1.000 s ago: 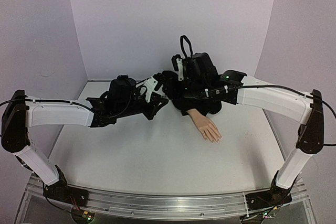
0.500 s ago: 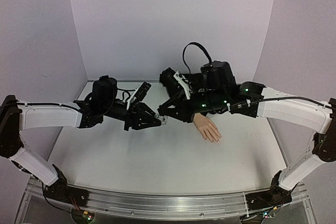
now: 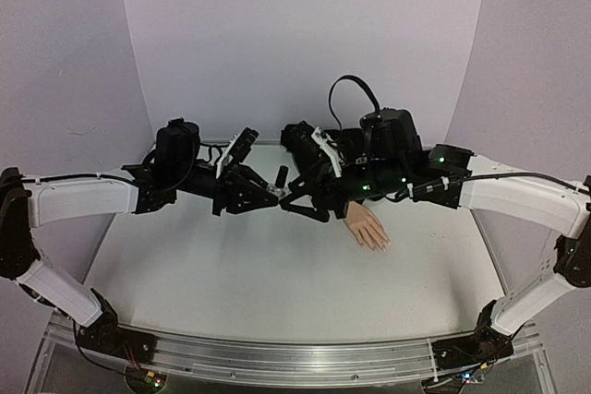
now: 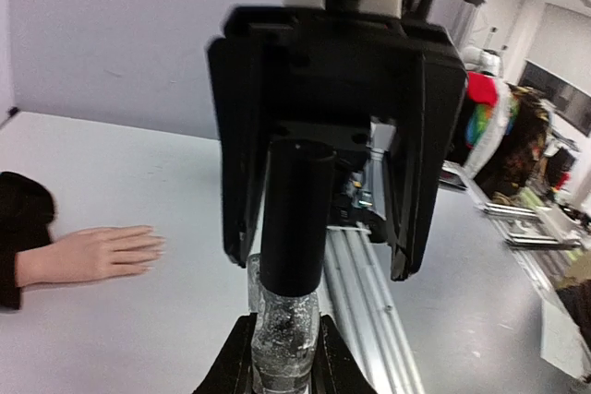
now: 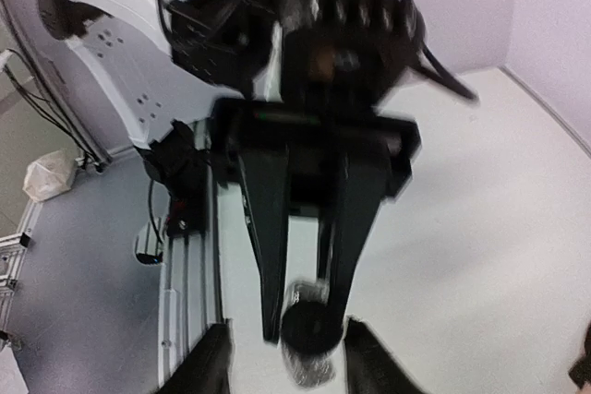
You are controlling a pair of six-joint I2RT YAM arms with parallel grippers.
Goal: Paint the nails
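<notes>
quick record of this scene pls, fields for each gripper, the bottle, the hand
left gripper: shut on the bottle
bottle: clear, dark cap on
right gripper: open, jaws either side of the cap, not gripping
mannequin hand: flat on the table, palm down, untouched
nails: too small to judge any paint

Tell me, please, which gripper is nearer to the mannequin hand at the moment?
Right. The right gripper hangs just left of the mannequin hand, jaws open around the cap of the bottle; the left gripper, shut on that bottle, is farther left again.
</notes>
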